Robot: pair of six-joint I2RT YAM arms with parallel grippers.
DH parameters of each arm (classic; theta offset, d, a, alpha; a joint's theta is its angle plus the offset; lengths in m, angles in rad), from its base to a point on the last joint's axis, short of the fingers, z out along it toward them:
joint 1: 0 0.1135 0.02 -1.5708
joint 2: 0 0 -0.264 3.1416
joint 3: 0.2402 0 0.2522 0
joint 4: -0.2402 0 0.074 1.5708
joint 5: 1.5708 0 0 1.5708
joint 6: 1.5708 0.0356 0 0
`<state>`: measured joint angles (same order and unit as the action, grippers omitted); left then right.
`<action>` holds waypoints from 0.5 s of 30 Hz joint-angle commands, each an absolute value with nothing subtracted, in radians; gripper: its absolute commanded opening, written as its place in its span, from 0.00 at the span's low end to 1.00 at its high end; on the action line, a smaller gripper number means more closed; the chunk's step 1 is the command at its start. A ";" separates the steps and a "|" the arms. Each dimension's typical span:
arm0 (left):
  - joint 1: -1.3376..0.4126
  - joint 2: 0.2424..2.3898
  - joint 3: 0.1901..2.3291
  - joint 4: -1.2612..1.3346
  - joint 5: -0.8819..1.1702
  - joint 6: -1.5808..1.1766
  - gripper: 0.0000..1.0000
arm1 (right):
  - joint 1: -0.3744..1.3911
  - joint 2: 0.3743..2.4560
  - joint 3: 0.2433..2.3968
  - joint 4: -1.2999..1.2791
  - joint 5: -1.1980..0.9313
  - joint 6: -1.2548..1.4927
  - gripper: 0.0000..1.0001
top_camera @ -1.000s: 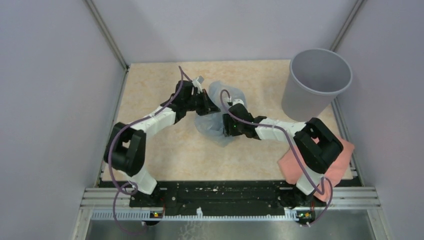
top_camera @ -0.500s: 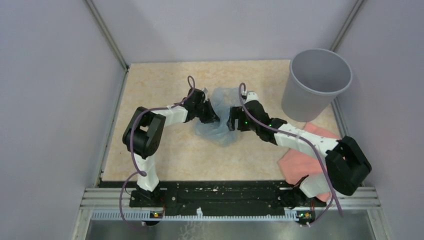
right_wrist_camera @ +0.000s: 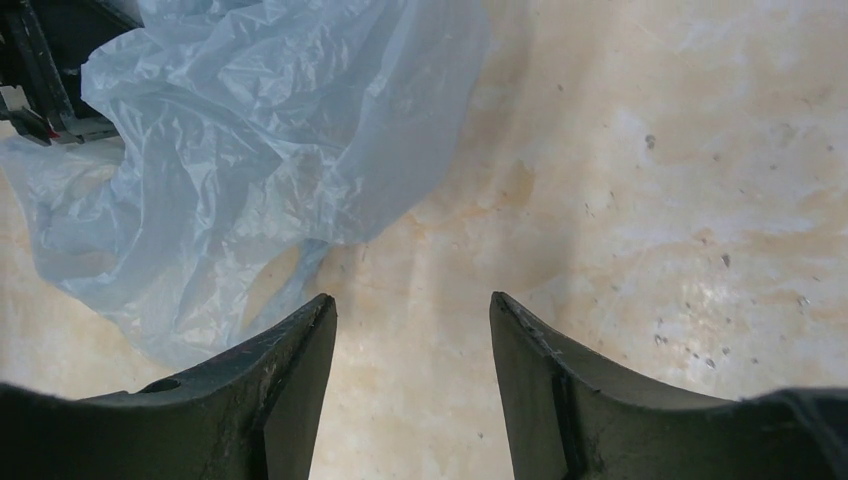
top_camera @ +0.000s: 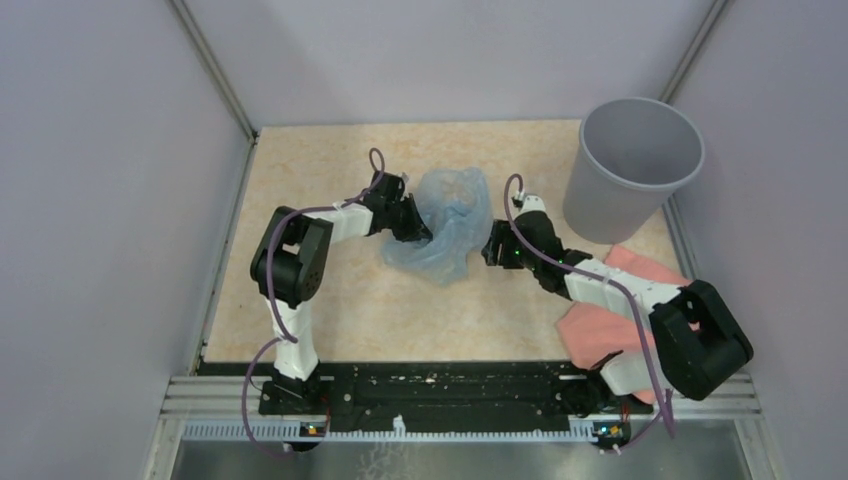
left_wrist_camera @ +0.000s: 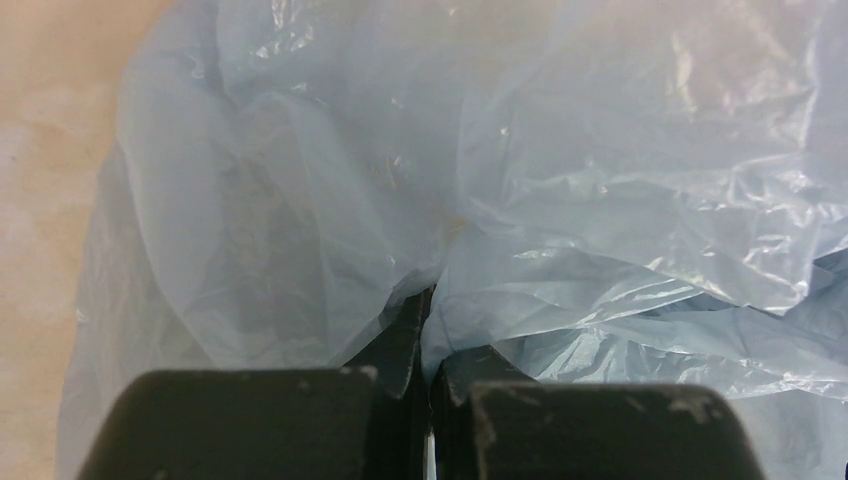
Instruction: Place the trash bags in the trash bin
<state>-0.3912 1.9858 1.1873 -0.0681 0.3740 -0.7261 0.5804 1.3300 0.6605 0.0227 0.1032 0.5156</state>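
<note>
The pale blue trash bag [top_camera: 447,222] lies crumpled on the beige table in the middle of the top view. My left gripper [top_camera: 421,234] is at the bag's left edge, shut on a fold of the plastic [left_wrist_camera: 520,200]. My right gripper [top_camera: 489,250] is open and empty just right of the bag, its jaws over bare table [right_wrist_camera: 412,315]; the bag [right_wrist_camera: 250,150] sits to the upper left in the right wrist view. The grey trash bin [top_camera: 632,168] stands upright at the back right, apart from both grippers.
A salmon-pink cloth [top_camera: 620,320] lies at the right front under the right arm. Grey walls enclose the table on three sides. Bare beige table [top_camera: 300,180] lies to the left and behind the bag.
My right gripper has drawn back to the right, off the bag, and now stands open beside it. My left arm has shifted a little, still holding the bag, which has spread upward.
</note>
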 commanded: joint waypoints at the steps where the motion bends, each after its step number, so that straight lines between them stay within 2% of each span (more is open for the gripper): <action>1: -0.383 2.035 1.214 -0.128 0.338 -0.676 0.00 | 0.581 1.410 0.655 0.223 0.049 0.503 0.58; 10: -0.376 2.035 1.230 -0.149 0.340 -0.665 0.00 | 0.581 1.592 0.697 0.432 0.155 0.544 0.57; 15: -0.360 2.043 1.242 -0.167 0.335 -0.659 0.00 | 0.584 1.661 0.762 0.415 0.260 0.527 0.37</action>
<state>-0.3828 2.0056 1.2293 -0.1040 0.3832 -0.6991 0.5804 1.6314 0.6868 0.3344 0.1532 0.5346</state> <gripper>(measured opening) 0.007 0.446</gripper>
